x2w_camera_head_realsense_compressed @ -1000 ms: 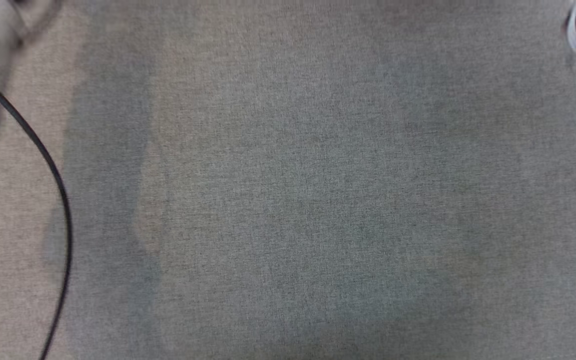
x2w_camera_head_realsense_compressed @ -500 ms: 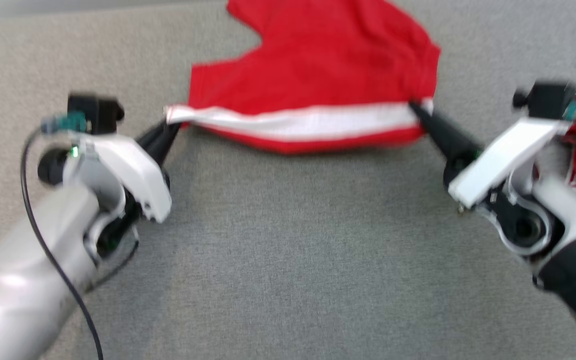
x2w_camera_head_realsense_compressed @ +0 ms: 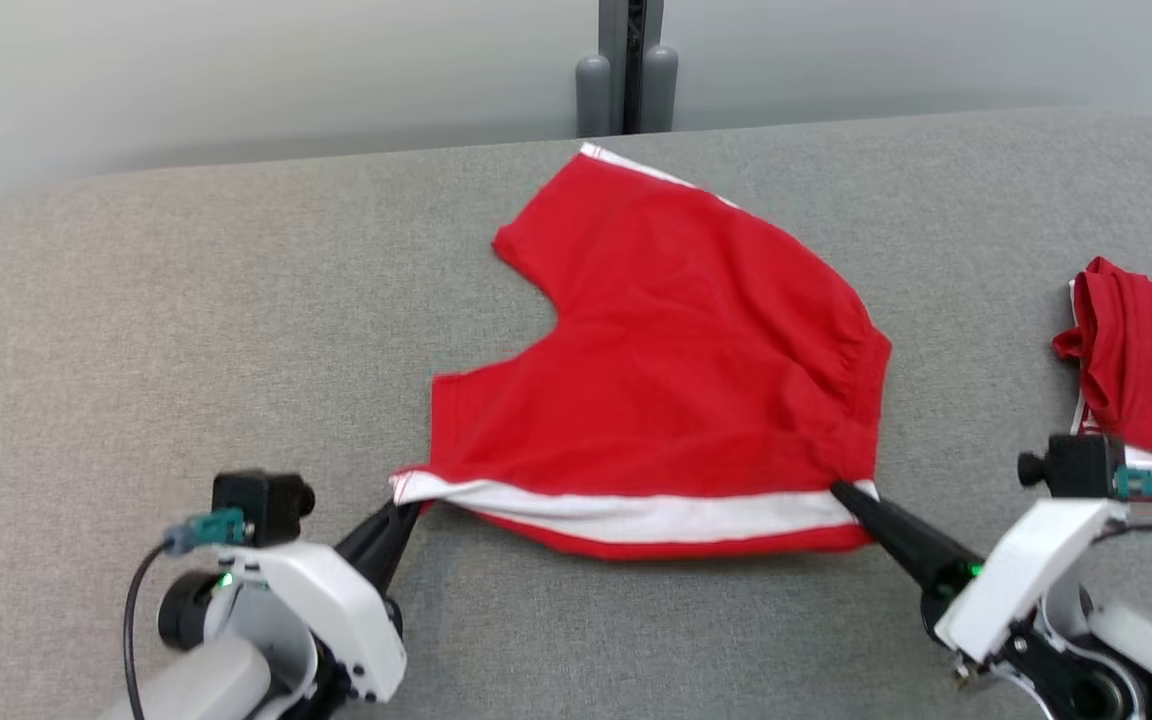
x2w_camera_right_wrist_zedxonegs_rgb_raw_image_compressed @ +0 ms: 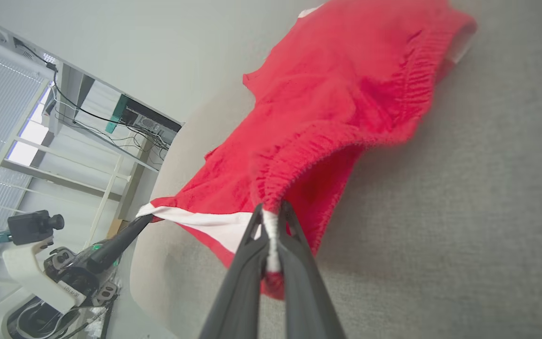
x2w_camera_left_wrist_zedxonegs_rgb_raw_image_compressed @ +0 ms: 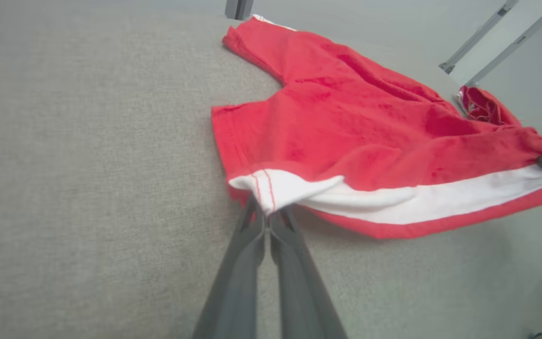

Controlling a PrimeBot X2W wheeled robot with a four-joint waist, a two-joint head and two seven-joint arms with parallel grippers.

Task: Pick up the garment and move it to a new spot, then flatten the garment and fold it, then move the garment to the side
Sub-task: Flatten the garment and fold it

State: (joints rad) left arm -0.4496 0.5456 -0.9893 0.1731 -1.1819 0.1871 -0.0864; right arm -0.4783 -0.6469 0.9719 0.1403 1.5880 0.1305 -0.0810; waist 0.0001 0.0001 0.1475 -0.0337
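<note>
Red garment lay spread on the grey table, its white-banded near edge strung between jaws: left gripper clamped one corner, right gripper pinched the other.

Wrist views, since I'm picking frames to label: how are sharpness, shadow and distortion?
Left wrist view: shorts fairly sharp, left gripper slightly soft up close, light even. Right wrist view: the shorts' far end is blurred, a faint shadow lies beneath them, and the window frames slant. Head view: sharp, no glare.
</note>
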